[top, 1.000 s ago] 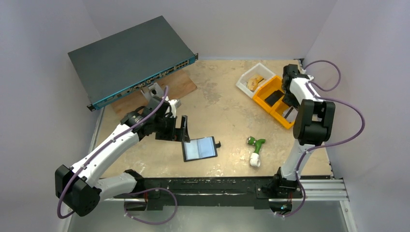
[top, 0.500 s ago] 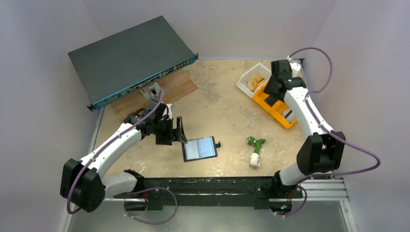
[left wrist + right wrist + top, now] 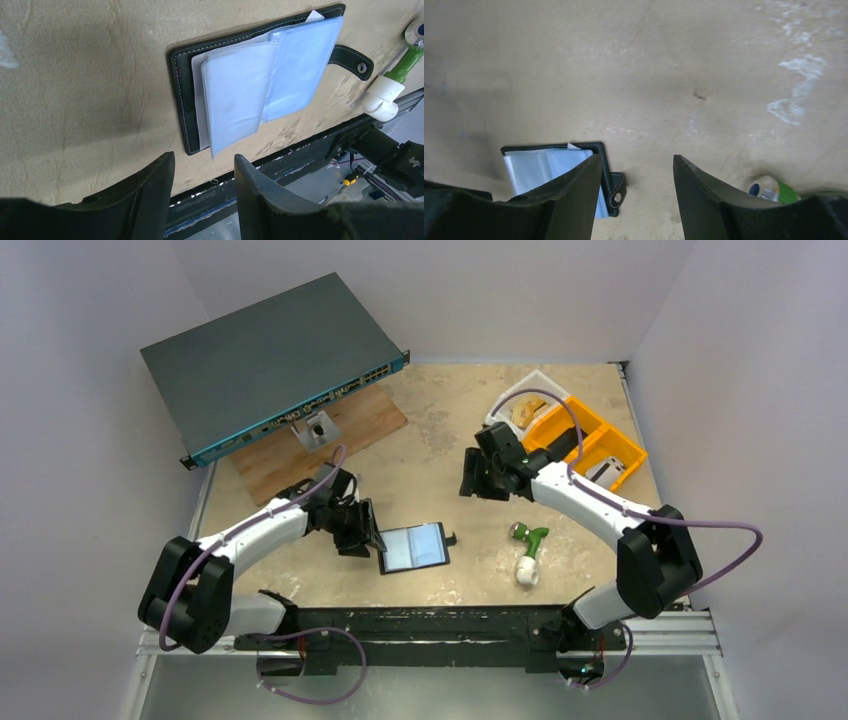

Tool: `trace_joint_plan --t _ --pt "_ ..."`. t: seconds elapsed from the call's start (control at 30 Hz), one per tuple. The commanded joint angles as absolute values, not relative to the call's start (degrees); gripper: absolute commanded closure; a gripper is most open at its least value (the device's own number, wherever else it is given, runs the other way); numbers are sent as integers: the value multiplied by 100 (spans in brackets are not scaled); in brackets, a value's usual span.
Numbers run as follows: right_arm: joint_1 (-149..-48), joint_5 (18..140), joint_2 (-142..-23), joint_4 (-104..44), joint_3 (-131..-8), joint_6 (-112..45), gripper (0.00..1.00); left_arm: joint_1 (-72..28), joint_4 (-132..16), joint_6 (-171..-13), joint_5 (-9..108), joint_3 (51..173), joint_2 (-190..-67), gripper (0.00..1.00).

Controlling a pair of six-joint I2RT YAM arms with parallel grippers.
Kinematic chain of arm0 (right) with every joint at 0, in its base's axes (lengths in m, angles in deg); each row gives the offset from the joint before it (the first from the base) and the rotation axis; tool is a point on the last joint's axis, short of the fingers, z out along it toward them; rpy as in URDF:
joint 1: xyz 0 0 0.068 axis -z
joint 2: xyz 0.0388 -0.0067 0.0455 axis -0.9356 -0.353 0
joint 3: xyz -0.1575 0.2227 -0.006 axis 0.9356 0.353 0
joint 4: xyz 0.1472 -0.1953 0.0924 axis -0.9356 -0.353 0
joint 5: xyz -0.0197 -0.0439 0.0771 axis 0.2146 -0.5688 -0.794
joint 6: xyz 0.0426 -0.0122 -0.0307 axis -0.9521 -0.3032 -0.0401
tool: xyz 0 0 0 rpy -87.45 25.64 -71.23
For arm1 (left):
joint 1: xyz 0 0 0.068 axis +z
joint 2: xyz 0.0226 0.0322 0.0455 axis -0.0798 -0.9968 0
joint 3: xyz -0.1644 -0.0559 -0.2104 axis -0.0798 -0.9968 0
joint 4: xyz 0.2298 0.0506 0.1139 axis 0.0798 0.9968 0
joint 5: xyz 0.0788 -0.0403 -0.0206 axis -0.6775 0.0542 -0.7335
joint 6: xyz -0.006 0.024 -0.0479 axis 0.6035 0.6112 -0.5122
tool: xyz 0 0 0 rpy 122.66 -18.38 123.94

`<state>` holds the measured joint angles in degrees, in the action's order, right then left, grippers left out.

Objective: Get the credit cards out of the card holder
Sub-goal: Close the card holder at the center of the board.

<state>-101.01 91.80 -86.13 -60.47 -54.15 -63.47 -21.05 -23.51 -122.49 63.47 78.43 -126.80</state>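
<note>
Glossy pale-blue plastic sleeves [image 3: 250, 85] sit exposed in the flat black folding card holder [image 3: 179, 100], laid open for picking, with left gripper [image 3: 204, 160] and right gripper [image 3: 636, 160] nearby, jaws parted and empty.

The card holder [image 3: 181, 100] is lying open, plastic sleeves spread across it, left gripper [image 3: 204, 162] hanging beside it, jaws apart

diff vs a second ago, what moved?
Right hand swung from the orange bins to the middle of the table, holding nothing. Left hand dropped closer to the card holder, closing partway, gripping nothing. Holder, plastic sleeves inside, green tool unmoved.
</note>
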Motion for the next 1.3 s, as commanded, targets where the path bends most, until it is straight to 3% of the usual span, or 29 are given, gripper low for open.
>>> trace_joint_plan --t 0.0,0.63,0.93,1.27 --pt "-10419 8675 -8629 -5389 -5246 -6463 46 -2087 -2907 -12525 6346 7689 -12791 54" --pt "-11642 9026 -8829 -5623 -5426 -6404 46 -2211 -3087 -12518 5748 7609 -13433 61" --pt "-11951 9270 -9458 -5614 -5466 -6596 49 -2258 -3168 -12528 5722 7574 -13519 61" --pt "-11952 9240 -9941 -5414 -5207 -6692 67 -2251 -3304 -12539 5732 7475 -13556 54"
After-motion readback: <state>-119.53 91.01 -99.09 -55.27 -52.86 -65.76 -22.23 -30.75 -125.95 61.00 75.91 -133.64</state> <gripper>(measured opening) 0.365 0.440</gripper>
